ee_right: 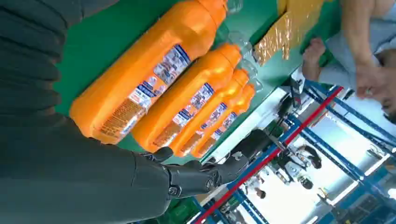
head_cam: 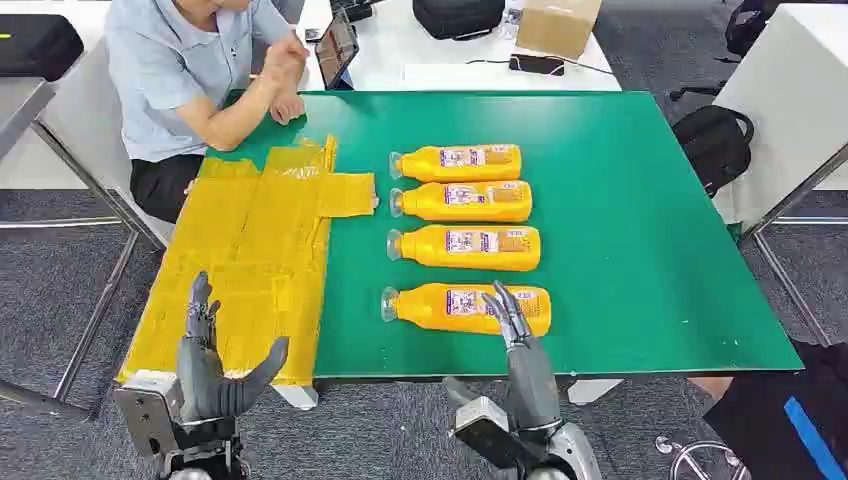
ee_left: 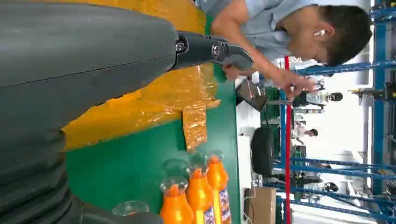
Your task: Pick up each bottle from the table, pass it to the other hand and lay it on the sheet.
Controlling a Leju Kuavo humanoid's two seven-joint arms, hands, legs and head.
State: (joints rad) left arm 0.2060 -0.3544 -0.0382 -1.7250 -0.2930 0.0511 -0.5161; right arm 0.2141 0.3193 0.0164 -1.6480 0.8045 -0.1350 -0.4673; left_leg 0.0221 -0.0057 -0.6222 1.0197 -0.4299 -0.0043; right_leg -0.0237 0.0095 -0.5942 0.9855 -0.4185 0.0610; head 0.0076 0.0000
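The left hand (head_cam: 215, 365) hovers over the near end of the yellow sheet (head_cam: 255, 255), at about 7 o'clock on the green table (head_cam: 640, 250). Its fingers are spread and upright, the thumb angled toward 3 o'clock, and it holds nothing. The sheet – a patchwork of taped yellow film – covers the table's left strip from the near edge up toward 11 o'clock. In the left wrist view the same sheet lies wrinkled beneath one dark finger (ee_left: 212, 50).

A person (head_cam: 195, 75) in a light blue shirt sits at 11 o'clock, forearms resting on the table's far left corner, next to a tablet (head_cam: 337, 47) propped at 12 o'clock.

Four orange bottles lie on their sides in a column at the table's centre, caps pointing toward 9 o'clock, labels up. From far to near: the first bottle (head_cam: 457, 162), the second bottle (head_cam: 463, 201), the third bottle (head_cam: 466, 247) and the nearest bottle (head_cam: 450, 307). All four rest on the green surface, just beside the sheet's right edge and apart from it.

The right hand (head_cam: 515, 330) is at about 6 o'clock, fingers extended – not closed – over the base end of the nearest bottle. It grips nothing; whether the fingertips touch the bottle cannot be told. The right wrist view shows the bottle lying free under the dark fingers (ee_right: 201, 177).
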